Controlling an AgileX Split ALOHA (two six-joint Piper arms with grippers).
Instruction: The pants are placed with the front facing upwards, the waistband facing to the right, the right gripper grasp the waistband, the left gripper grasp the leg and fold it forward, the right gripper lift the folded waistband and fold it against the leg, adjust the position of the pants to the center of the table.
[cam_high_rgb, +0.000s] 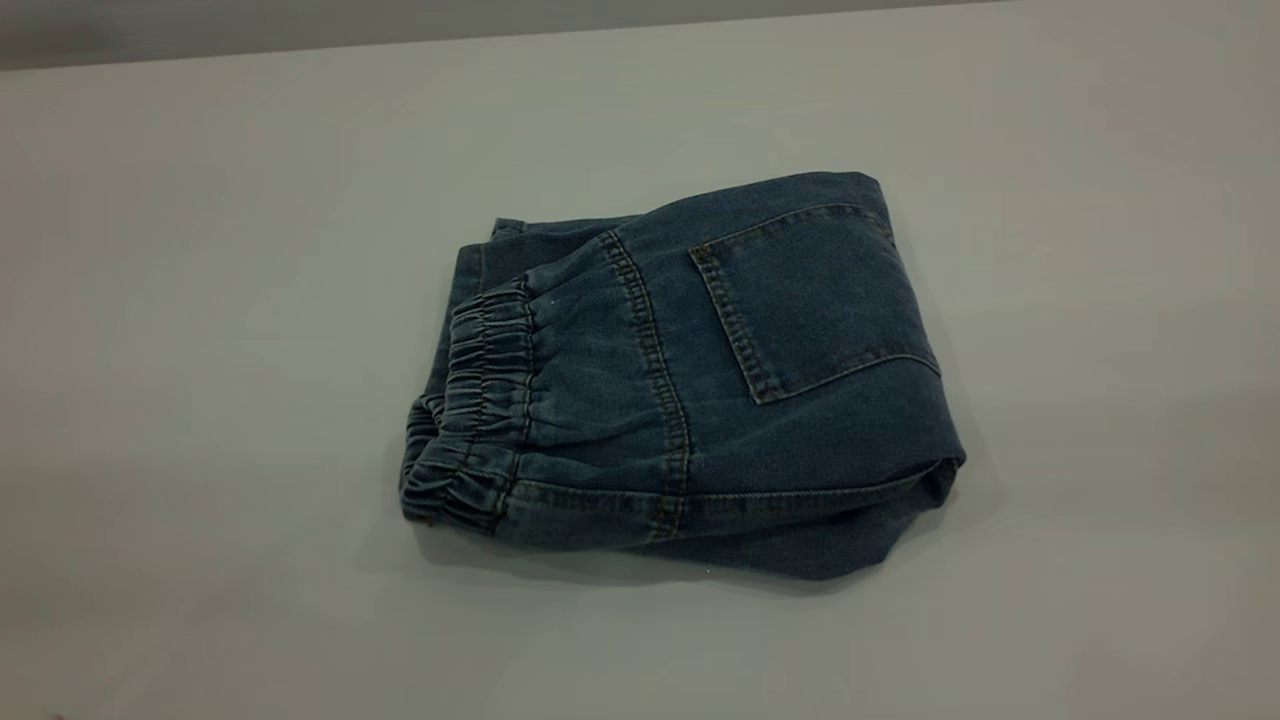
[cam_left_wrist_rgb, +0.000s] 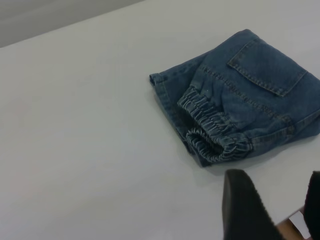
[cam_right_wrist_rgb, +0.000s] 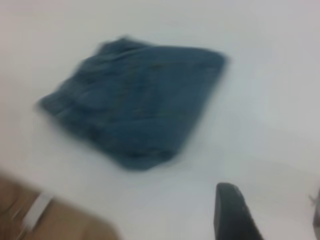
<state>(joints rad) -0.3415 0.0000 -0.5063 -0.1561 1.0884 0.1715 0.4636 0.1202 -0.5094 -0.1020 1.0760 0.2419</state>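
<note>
Left gripper (cam_left_wrist_rgb: 272, 205): fingers spread, holding nothing, hovering near pants' waistband end.
Right gripper (cam_right_wrist_rgb: 270, 215): clear of cloth, nothing held; spread, I judge.
Pants (cam_high_rgb: 690, 375): folded bundle mid-table (cam_high_rgb: 200, 250), pocket up.
Waistband (cam_high_rgb: 480, 390): lies left, folded over.
Stage: folds look done; only centring left.

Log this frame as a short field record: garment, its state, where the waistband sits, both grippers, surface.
garment: small blue denim pants
state: folded into a compact bundle, patch pocket facing up
waistband: gathered elastic waistband at the bundle's left end in the exterior view
left gripper: left gripper open, off the pants, above bare table
right gripper: right gripper open, clear of the pants
surface: plain white table
</note>
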